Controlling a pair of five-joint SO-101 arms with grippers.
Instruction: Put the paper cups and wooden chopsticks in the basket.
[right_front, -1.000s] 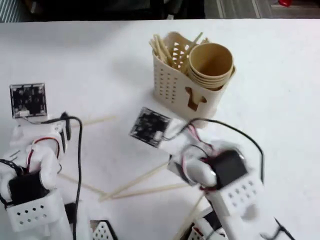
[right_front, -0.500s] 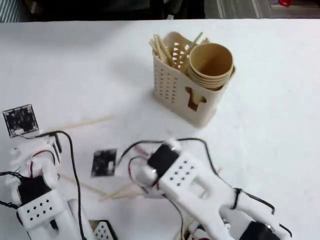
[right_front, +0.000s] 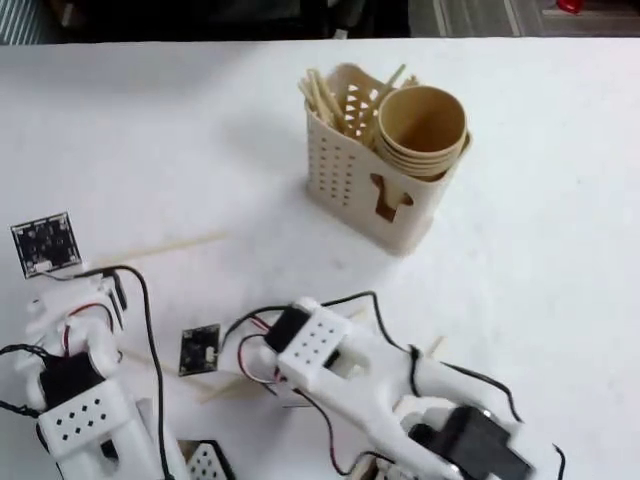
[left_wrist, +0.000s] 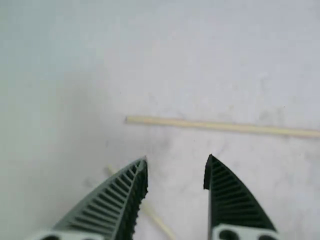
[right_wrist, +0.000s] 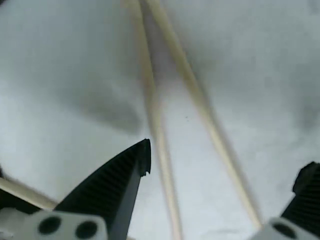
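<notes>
Toward the worktop's (right_front: 540, 260) far edge the basket (right_front: 350, 185) already holds the paper cups (right_front: 420, 125); by the near edge the right jaws gape wide astride two loose chopsticks (right_wrist: 202, 105), so closing may trap both crossed or flick one away; the left jaws hang open by another chopstick (left_wrist: 220, 126).

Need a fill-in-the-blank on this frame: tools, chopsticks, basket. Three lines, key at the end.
1. In the right wrist view, ____ chopsticks lie on the table between the jaws of the right tool.
2. The left tool is ____, with a chopstick lying on the table ahead of it.
3. The basket, holding the paper cups, stands ____.
Missing words: two; open; upright.
</notes>
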